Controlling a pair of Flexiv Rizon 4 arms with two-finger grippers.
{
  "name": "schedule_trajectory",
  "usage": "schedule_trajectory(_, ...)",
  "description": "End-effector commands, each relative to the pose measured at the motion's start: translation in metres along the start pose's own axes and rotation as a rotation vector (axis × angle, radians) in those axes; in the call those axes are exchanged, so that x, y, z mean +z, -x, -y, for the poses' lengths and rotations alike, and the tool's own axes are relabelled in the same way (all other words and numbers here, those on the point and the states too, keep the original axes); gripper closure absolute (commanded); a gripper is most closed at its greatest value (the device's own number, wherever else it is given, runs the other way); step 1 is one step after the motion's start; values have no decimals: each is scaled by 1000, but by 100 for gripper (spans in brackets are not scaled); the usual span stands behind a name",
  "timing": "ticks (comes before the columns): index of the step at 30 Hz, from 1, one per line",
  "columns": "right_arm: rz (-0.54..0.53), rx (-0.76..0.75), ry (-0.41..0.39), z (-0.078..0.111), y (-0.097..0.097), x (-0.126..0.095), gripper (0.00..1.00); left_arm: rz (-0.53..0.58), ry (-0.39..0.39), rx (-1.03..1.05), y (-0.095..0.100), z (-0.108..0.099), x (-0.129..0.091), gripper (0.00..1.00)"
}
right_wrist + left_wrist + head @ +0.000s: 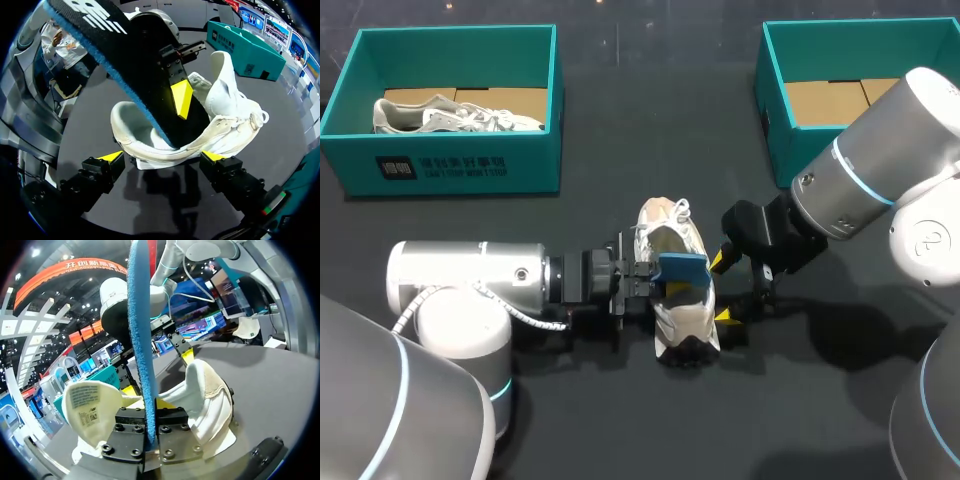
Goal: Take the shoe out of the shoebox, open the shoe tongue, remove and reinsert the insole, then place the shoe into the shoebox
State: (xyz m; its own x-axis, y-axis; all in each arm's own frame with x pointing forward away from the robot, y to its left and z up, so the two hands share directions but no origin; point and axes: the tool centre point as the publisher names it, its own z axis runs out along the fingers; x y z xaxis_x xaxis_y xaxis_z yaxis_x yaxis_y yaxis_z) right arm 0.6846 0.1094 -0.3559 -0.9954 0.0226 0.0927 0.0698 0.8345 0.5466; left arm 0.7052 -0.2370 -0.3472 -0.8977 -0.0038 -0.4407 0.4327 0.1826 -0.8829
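A white shoe [672, 240] lies on the black table at its middle, opening upward. My left gripper [645, 281] comes in from the left and is shut on a blue insole [682, 270] held over the shoe. In the left wrist view the insole [140, 340] stands edge-on, pinched by that gripper [150, 426], with the shoe [212, 395] behind it. The right wrist view shows the insole [125, 65], black on top, with its lower end dipping into the shoe [225, 100]. My right gripper [162, 157] [723, 290] stands open at the shoe's right side.
A teal box [460, 165] at the back left holds another pale shoe [450, 115]. A second teal box [780, 120] at the back right shows only its cardboard floor. My right arm's bulky wrist [860, 180] hangs in front of that box.
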Motion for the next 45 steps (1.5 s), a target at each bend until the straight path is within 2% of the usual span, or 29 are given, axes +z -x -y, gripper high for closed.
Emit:
schedule_trajectory(1,3,1,-1,0,-1,1,0,21,34,-10,1,-5,6,100)
schedule_trajectory(5,3,1,-1,0,-1,1,0,29,59,-26,3,-9,5,100)
schedule_trajectory(10,3,1,-1,0,-1,1,0,22,53,-36,3,-6,4,100)
schedule_trajectory(13,3,1,-1,0,-1,1,0,18,46,-39,2,-2,3,85)
schedule_trajectory(15,3,1,-1,0,-1,1,0,15,41,-40,2,1,3,80)
schedule_trajectory(27,3,1,-1,0,-1,1,0,4,10,-5,-6,27,2,69)
schedule_trajectory(38,3,1,-1,0,-1,1,0,11,-11,72,-17,50,3,77)
schedule_trajectory(40,3,1,-1,0,-1,1,0,22,0,100,-17,50,3,100)
schedule_trajectory(45,3,1,-1,0,-1,1,0,34,8,125,-15,41,7,100)
